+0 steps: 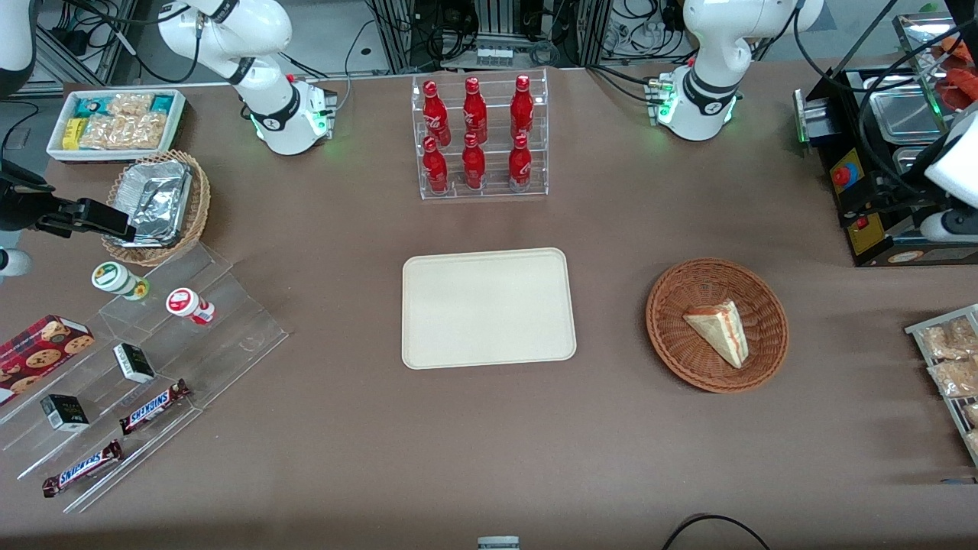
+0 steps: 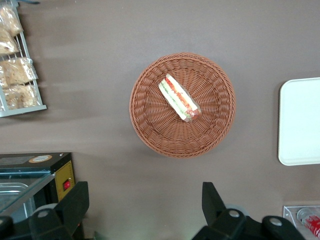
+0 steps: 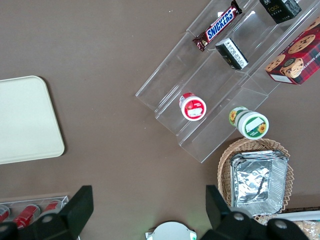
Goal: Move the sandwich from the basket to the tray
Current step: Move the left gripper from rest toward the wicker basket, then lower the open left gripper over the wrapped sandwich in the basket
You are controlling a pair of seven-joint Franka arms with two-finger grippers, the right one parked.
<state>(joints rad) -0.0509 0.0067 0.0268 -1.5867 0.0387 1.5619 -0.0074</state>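
The sandwich [image 1: 718,328] [image 2: 179,97], a pale bread wedge with red and green filling along one edge, lies in the round reddish-brown basket [image 1: 665,321] [image 2: 150,125]. The cream tray [image 1: 489,305] [image 2: 300,120] sits flat at the table's middle, beside the basket toward the parked arm's end, with nothing on it. My left gripper [image 2: 144,190] hangs high above bare table, well apart from the basket and farther from the front camera than it, near the black machine [image 2: 35,175]. Its fingers [image 2: 77,195] are open with nothing between them.
A clear rack of red bottles [image 1: 480,137] stands farther from the front camera than the tray. A black machine [image 1: 879,183] and a wire rack of snack packets [image 1: 947,359] flank the basket at the working arm's end. Acrylic steps with snacks [image 1: 153,344] lie toward the parked arm's end.
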